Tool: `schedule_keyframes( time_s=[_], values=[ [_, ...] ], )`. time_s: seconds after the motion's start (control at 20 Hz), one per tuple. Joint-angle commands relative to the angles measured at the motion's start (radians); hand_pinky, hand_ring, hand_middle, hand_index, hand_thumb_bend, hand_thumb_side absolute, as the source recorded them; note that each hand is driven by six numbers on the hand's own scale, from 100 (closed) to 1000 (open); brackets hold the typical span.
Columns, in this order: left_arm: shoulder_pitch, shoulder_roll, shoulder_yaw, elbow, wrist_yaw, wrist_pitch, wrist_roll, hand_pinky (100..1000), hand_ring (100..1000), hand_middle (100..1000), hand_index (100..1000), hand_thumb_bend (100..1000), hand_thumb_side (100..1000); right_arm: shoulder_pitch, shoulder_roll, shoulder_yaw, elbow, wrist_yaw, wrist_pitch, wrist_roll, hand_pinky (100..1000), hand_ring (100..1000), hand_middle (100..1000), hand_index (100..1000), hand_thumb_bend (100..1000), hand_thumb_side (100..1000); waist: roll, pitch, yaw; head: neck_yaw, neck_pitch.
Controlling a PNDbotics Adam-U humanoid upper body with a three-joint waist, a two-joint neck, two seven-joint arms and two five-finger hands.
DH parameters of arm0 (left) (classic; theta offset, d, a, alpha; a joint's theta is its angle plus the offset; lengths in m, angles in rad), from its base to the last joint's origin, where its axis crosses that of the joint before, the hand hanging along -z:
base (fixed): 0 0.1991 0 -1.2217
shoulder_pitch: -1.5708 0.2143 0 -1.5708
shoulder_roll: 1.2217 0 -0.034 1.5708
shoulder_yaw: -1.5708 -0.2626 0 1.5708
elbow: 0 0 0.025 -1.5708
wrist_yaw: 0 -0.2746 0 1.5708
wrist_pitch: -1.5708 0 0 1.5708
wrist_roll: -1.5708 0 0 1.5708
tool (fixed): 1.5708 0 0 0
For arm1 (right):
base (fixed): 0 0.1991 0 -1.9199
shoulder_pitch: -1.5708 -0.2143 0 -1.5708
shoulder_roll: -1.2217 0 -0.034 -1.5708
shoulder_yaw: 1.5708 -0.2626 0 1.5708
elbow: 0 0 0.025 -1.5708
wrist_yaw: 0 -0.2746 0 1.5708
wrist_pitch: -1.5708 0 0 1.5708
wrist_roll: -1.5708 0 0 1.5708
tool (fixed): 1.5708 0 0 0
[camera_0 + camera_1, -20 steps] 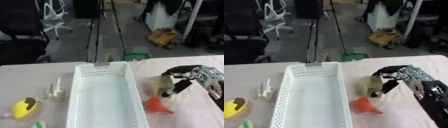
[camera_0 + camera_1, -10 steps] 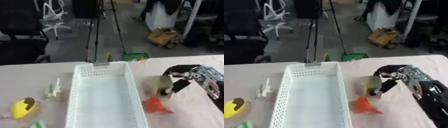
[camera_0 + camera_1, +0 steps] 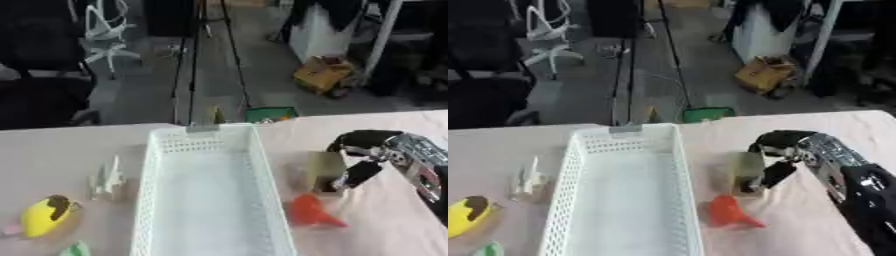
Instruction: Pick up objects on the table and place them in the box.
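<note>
Still, our right hand [image 3: 785, 152] keeps its fingers curled over the small tan block [image 3: 747, 172], thumb against its near face; the block stands on the table [image 3: 385, 215] just right of the white basket [image 3: 206, 195], much as it did a second ago, with barely any shift. We see the orange funnel-shaped piece [image 3: 311, 212] lying just in front of the block. Left of the basket sit a pale upright figure [image 3: 108, 178], a yellow toy [image 3: 42, 215] and a green scrap [image 3: 77, 248]. The right eye view shows more of our forearm; the left eye view shows more of the yellow toy.
</note>
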Motion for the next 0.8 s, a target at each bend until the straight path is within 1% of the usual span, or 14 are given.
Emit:
schedule_keyframes(
  time_s=[0.05, 0.1, 0.15, 0.2, 0.25, 0.4, 0.45, 0.5, 0.8],
  values=[
    [-0.018, 0.013, 0.005, -0.018, 0.000, -0.002, 0.002, 855, 955, 890, 905, 175, 1000, -0.012, -0.045, -0.002, -0.015, 0.014, 0.002, -0.014, 925, 934, 602, 750, 578, 730, -0.001, -0.015, 0.001, -0.002, -0.009],
    [-0.018, 0.013, 0.005, -0.018, 0.000, -0.002, 0.002, 855, 955, 890, 905, 175, 1000, -0.012, -0.045, -0.001, -0.015, 0.016, 0.002, -0.017, 925, 934, 602, 750, 578, 730, -0.001, -0.015, 0.001, -0.003, -0.008],
    [-0.018, 0.013, 0.005, -0.018, 0.000, -0.002, 0.002, 855, 954, 890, 905, 174, 1000, -0.013, -0.045, -0.001, -0.015, 0.017, 0.002, -0.020, 925, 930, 573, 725, 560, 732, -0.001, -0.015, 0.001, -0.003, -0.007],
    [-0.017, 0.014, 0.005, -0.018, 0.000, -0.001, 0.003, 855, 954, 890, 905, 174, 1000, -0.015, -0.045, -0.001, -0.017, 0.018, 0.002, -0.023, 925, 930, 573, 725, 560, 732, -0.001, -0.016, 0.000, -0.002, -0.005],
    [-0.017, 0.014, 0.006, -0.018, 0.000, -0.001, 0.003, 855, 954, 890, 905, 174, 1000, -0.017, -0.045, 0.000, -0.019, 0.019, 0.001, -0.026, 925, 926, 547, 703, 537, 732, -0.002, -0.017, -0.001, -0.002, -0.003],
    [-0.016, 0.015, 0.006, -0.018, -0.001, -0.001, 0.003, 855, 954, 890, 905, 174, 1000, -0.024, -0.047, 0.000, -0.027, 0.020, 0.003, -0.040, 921, 918, 525, 684, 519, 734, -0.004, -0.020, -0.004, -0.002, -0.003],
    [-0.016, 0.015, 0.006, -0.018, -0.001, -0.001, 0.003, 855, 954, 890, 905, 172, 1000, -0.025, -0.047, 0.000, -0.029, 0.020, 0.004, -0.046, 923, 918, 519, 678, 498, 749, -0.005, -0.021, -0.005, -0.002, -0.003],
    [-0.015, 0.015, 0.006, -0.018, -0.001, -0.001, 0.004, 855, 954, 890, 905, 175, 1000, -0.026, -0.048, 0.001, -0.030, 0.021, 0.005, -0.050, 923, 918, 517, 676, 511, 734, -0.006, -0.022, -0.006, -0.002, -0.003],
    [-0.013, 0.016, 0.006, -0.018, -0.002, -0.001, 0.004, 856, 953, 890, 905, 176, 1000, -0.034, -0.049, 0.003, -0.038, 0.025, 0.010, -0.058, 923, 913, 489, 647, 479, 734, -0.009, -0.029, -0.010, -0.001, 0.002]
  ],
)
